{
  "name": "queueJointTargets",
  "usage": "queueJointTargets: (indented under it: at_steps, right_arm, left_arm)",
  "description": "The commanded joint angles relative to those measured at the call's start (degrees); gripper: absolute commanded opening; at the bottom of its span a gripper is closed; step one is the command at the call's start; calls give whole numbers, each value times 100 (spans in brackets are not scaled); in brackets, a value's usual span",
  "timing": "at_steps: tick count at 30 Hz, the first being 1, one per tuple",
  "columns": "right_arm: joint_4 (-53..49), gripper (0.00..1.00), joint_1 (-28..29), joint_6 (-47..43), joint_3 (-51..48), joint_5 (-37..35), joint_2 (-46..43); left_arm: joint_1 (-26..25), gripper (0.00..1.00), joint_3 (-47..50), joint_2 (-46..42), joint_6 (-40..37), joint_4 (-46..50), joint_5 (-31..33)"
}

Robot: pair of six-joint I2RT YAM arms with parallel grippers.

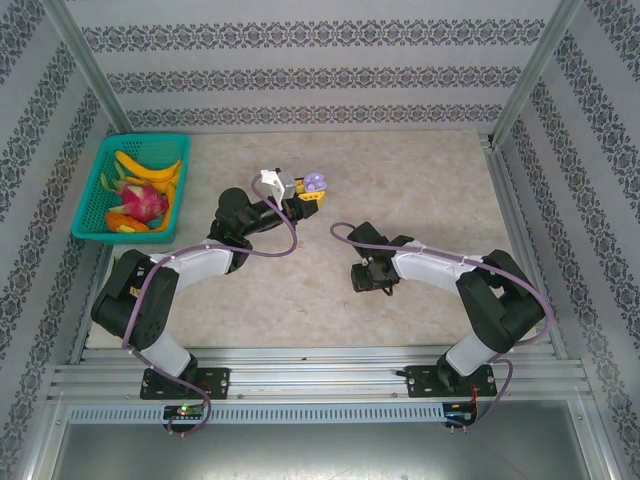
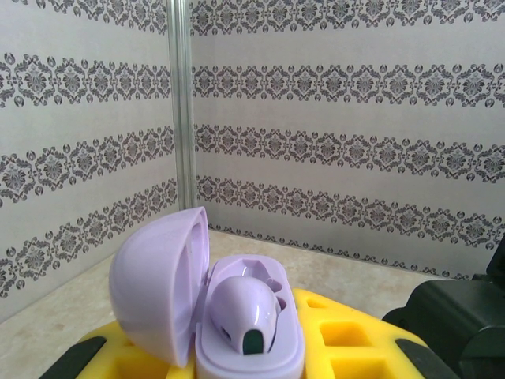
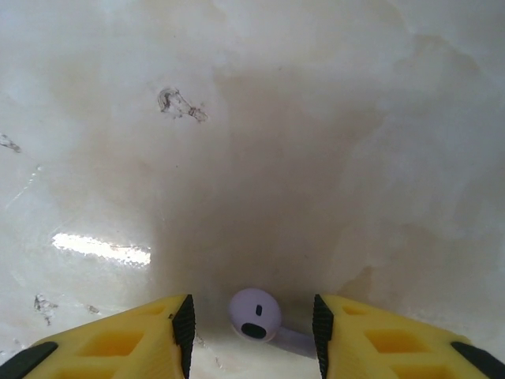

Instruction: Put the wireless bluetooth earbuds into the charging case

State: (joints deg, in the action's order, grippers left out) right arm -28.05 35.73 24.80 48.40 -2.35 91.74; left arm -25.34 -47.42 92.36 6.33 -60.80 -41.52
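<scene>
left gripper [image 1: 303, 193] clamped on case [image 2: 162, 272] | right gripper [image 3: 251, 335] open astride bud [image 3: 254, 314] | risk: off-centre closing squirts bud (round, likely slick) away

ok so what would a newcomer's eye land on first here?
Most striking is the open lilac charging case clamped in the left end effector, mid-table, with one earbud already seated inside. Next, the second earbud lies on the pale table between the open yellow fingers of the right end effector. The green fruit basket in the far left corner is the loudest colour.
</scene>
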Motion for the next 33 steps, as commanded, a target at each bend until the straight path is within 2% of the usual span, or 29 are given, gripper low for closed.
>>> queueJointTargets:
  at_steps: [1, 7, 16, 25, 33]
  right_arm:
    - [-143, 45, -23, -91, 178, -64, 132]
    - [-304, 36, 85, 125, 247, -186, 272]
    - [-323, 20, 185, 1244, 205, -250, 423]
    - [5, 20, 184, 2075, -65, -246, 145]
    - [409, 20, 163, 2137, -330, -349, -224]
  left_arm:
    - [-67, 0, 57, -174, -33, -213, 12]
    - [-72, 0, 51, -164, -44, -225, 21]
    - [-73, 0, 57, -147, -35, -240, 30]
    - [-68, 0, 45, -111, -29, -244, 30]
    - [-67, 0, 57, -108, -50, -224, 24]
